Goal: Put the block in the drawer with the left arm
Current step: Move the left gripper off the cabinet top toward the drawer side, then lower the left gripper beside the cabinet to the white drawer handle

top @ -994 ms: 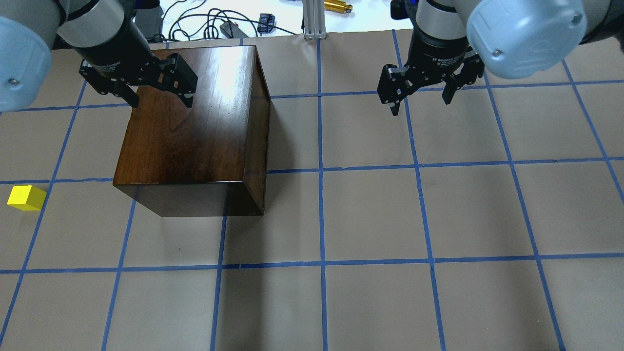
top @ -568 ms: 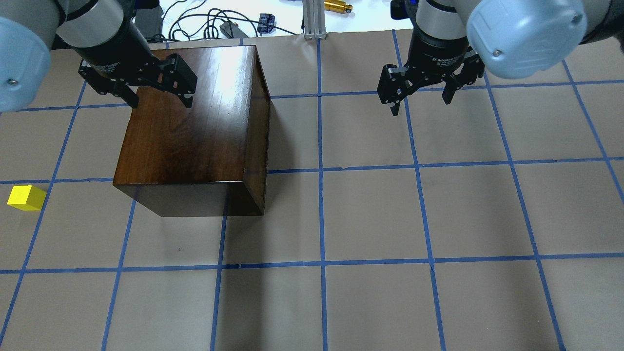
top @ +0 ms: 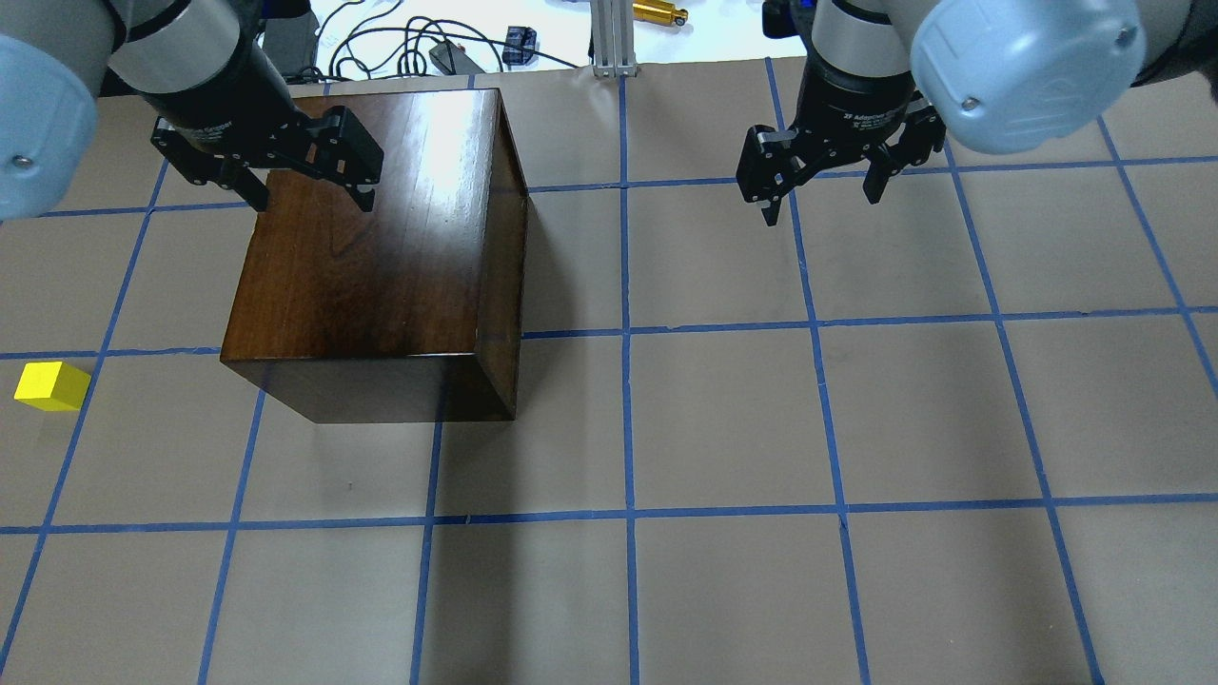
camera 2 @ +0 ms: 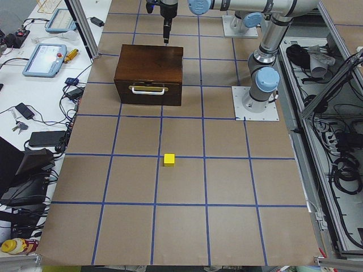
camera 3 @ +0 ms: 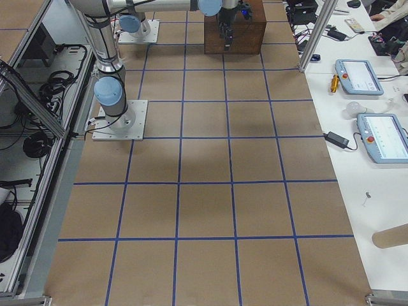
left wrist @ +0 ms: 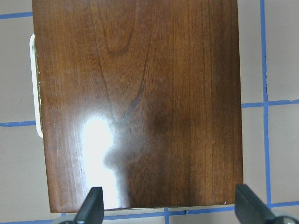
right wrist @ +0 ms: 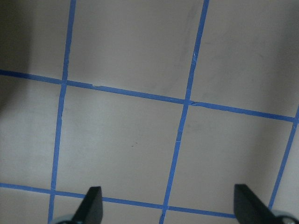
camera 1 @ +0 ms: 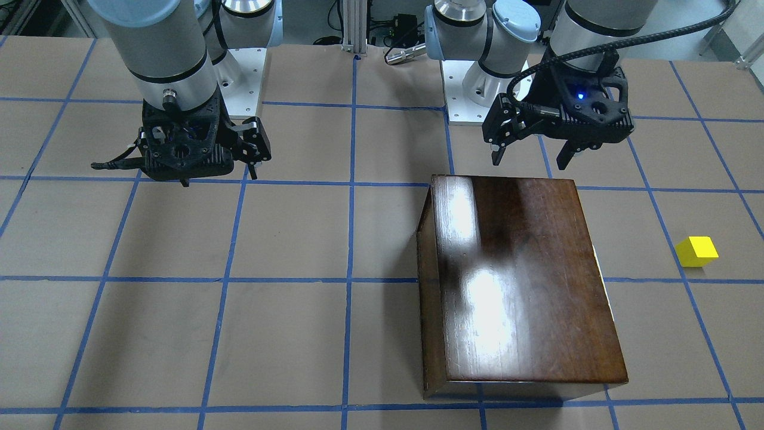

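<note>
The yellow block (top: 52, 385) lies on the table at the far left, apart from the dark-brown wooden box (top: 381, 257); it also shows in the front view (camera 1: 696, 251) and the left side view (camera 2: 169, 160). The drawer is shut in the box; its front with the white handle (camera 2: 148, 89) faces the block. My left gripper (top: 312, 195) hovers open and empty over the box's far end, and the left wrist view looks down on the lid (left wrist: 140, 102). My right gripper (top: 820, 205) hangs open and empty over bare table.
Cables and small tools (top: 428, 48) and an aluminium post (top: 609, 38) lie beyond the table's far edge. The arm bases (camera 1: 239, 83) stand on the robot's side. Teach pendants (camera 2: 45, 56) rest on a side bench.
My left gripper has stayed where it was. The right gripper, the box and the block have not moved.
</note>
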### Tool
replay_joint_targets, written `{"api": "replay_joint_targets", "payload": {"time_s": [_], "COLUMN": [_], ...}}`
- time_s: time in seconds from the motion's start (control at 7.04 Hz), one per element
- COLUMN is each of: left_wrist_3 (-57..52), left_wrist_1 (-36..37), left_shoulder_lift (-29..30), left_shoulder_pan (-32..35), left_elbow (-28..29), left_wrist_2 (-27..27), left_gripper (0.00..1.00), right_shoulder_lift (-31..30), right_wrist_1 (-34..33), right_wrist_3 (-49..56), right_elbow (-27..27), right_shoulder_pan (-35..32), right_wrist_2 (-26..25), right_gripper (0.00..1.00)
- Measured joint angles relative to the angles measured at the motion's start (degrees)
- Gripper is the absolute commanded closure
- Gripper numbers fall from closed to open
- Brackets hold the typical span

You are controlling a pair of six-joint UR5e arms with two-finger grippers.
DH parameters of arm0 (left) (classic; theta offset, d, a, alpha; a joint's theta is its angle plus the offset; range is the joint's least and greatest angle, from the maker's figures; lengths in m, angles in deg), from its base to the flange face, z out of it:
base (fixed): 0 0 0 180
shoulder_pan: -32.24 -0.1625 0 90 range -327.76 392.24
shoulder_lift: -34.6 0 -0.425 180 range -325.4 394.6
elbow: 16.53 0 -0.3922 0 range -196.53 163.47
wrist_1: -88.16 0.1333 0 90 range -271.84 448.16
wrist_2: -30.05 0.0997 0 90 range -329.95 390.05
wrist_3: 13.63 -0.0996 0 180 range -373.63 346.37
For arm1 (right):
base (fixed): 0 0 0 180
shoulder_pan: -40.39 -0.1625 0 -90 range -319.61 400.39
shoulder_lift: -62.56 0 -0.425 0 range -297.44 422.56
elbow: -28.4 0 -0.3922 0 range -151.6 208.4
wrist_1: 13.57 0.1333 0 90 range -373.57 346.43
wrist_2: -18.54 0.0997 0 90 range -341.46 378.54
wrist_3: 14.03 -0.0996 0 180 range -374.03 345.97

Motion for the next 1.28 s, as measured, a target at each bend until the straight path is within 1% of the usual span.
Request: {"api": "replay_joint_targets", "payload": {"time_s": [0.43, 0.71, 0.99, 1.28], "left_wrist_3": [-0.3, -1.2, -4.7, -12.3], "left_wrist_1": [0.0, -0.1, -0.5, -2.3], "left_shoulder_lift": [-0.2, -0.6, -1.0, -1.2], "left_shoulder_pan": [-0.3, -2.7, -9.3, -18.2], "left_elbow": [0.0, 0.0, -0.2, -0.2], "left_wrist_2": [0.1, 0.2, 0.3, 0.4], "left_gripper": [0.0, 0.0, 0.0, 0.0], "right_shoulder_lift": [0.0, 0.0, 0.0, 0.0], "right_wrist_1": [0.0, 0.0, 0.0, 0.0], "right_wrist_3": [0.0, 0.0, -0.1, 0.0], "right_elbow": [0.0, 0.0, 0.0, 0.0], "right_shoulder_pan": [0.0, 0.0, 0.0, 0.0], "right_wrist_2": [0.0, 0.0, 0.0, 0.0], "right_gripper": [0.0, 0.0, 0.0, 0.0]}}
